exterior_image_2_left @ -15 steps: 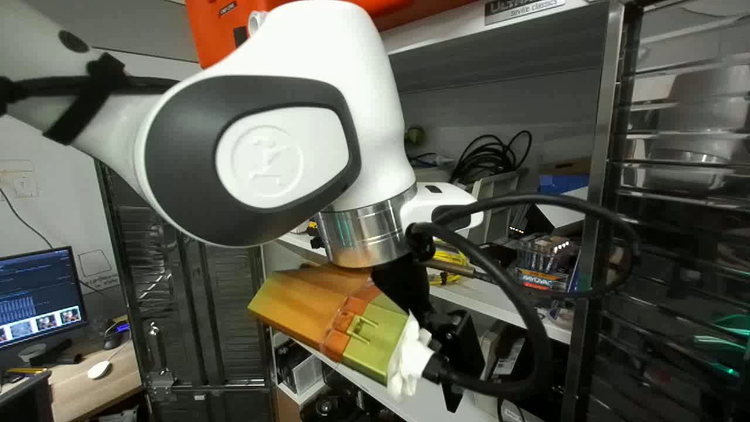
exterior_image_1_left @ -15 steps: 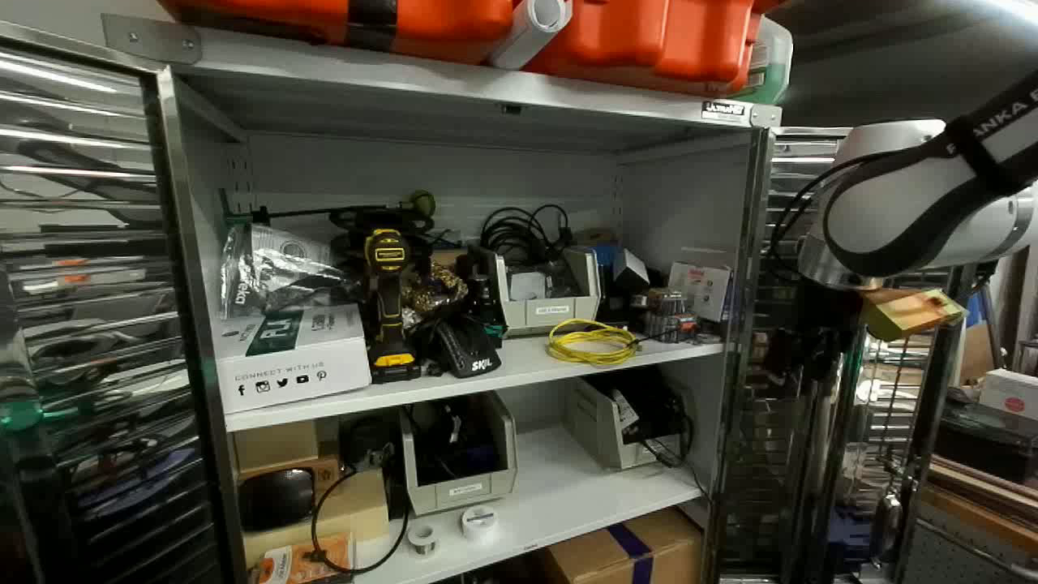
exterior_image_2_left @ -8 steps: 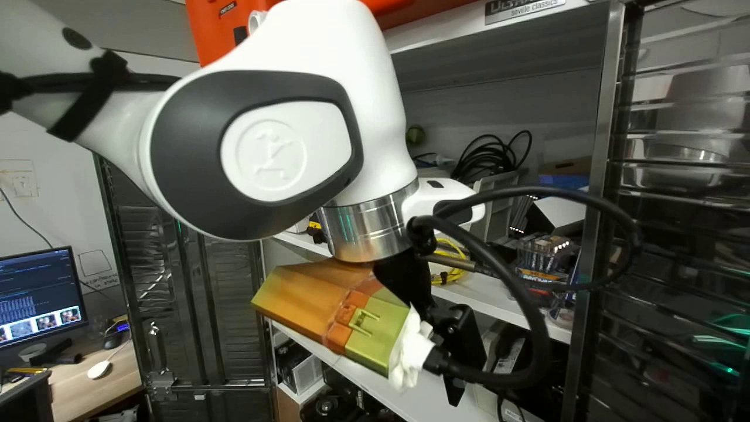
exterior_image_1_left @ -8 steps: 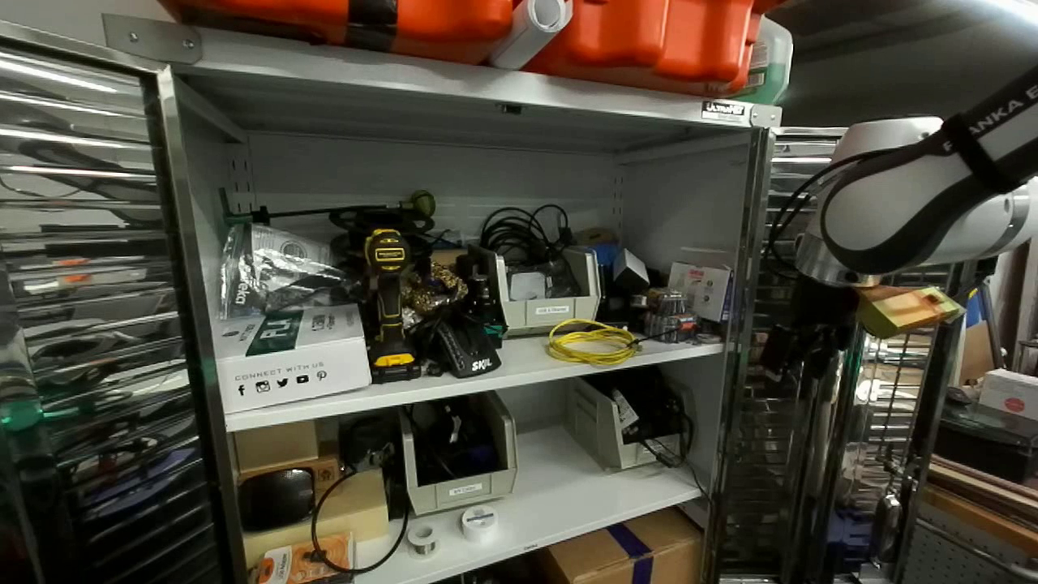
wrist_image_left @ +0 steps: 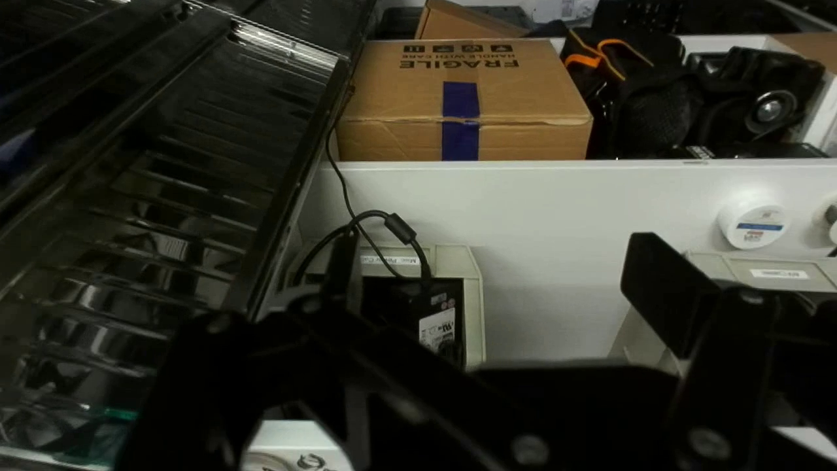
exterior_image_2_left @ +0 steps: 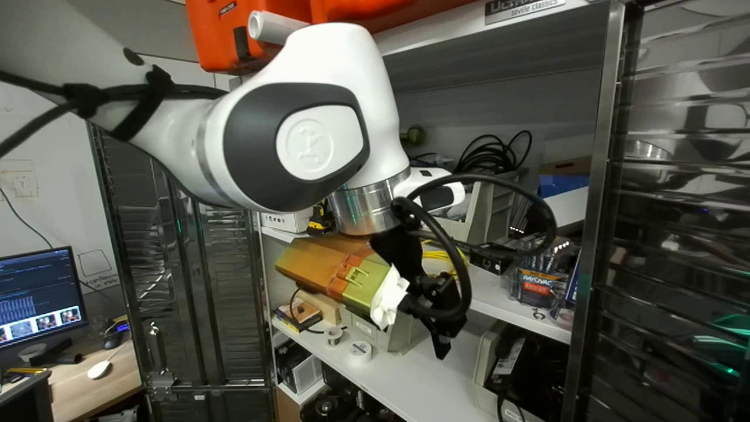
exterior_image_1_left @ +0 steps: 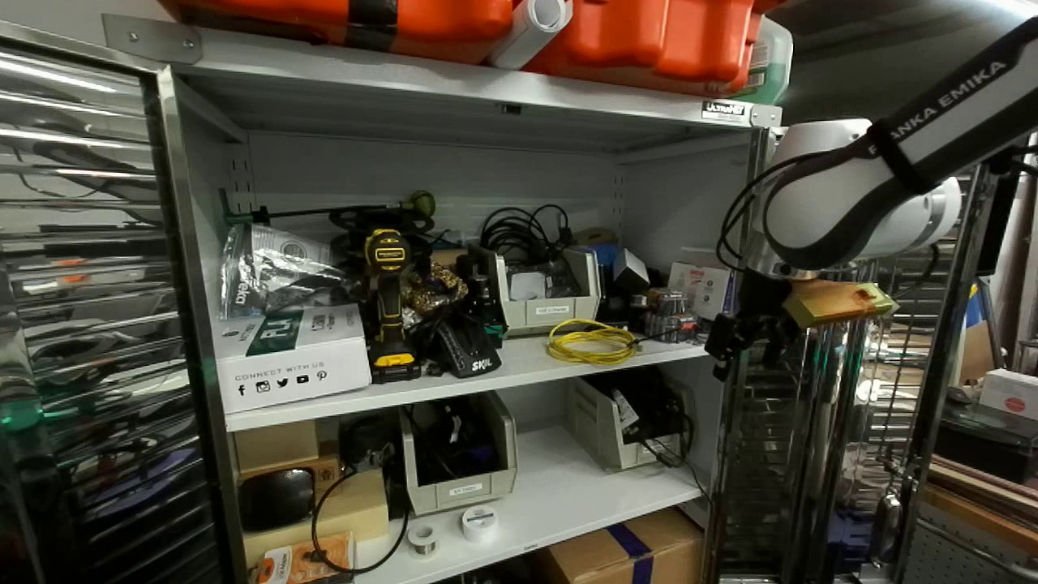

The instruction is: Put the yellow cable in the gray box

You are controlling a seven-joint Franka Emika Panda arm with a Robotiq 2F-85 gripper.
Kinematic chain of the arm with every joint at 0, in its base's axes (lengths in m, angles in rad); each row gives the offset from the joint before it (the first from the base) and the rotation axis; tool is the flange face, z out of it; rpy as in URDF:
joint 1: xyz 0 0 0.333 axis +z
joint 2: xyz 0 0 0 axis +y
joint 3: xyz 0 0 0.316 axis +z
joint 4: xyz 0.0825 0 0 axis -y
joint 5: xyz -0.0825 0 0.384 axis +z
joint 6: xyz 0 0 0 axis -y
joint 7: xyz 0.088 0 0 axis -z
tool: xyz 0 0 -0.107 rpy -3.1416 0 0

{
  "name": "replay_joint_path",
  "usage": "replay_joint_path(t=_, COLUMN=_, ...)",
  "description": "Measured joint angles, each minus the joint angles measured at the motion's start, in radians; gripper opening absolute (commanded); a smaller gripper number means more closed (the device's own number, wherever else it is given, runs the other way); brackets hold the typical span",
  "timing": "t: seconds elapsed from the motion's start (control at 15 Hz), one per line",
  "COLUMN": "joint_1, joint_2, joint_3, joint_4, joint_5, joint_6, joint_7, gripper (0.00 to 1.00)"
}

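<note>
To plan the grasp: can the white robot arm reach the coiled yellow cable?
Probably yes: the yellow cable lies mostly uncovered, forward on the white shelf; the black fingers stand open.

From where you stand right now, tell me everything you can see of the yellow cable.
The yellow cable is thin and bright, with a smooth, plastic-looking skin. It is wound into several loose, uneven loops; its ends can't be made out. It lies on the upper shelf, near the front edge, in front of a corner of the gray box; whether they touch, I can't tell. The robot arm hides part of it in an exterior view. The gripper is open and apart from it.
</note>
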Motion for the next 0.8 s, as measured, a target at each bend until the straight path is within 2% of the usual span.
replay_joint_path(t=0.4, joint_1=0.005, joint_2=0.098, joint_3=0.017, joint_4=0.138, joint_5=0.066, joint_6=0.045, joint_7=0.200, gripper=1.00)
replay_joint_path(t=0.8, joint_1=0.041, joint_2=0.262, joint_3=0.032, joint_4=0.347, joint_5=0.095, joint_6=0.051, joint_7=0.333, gripper=1.00)
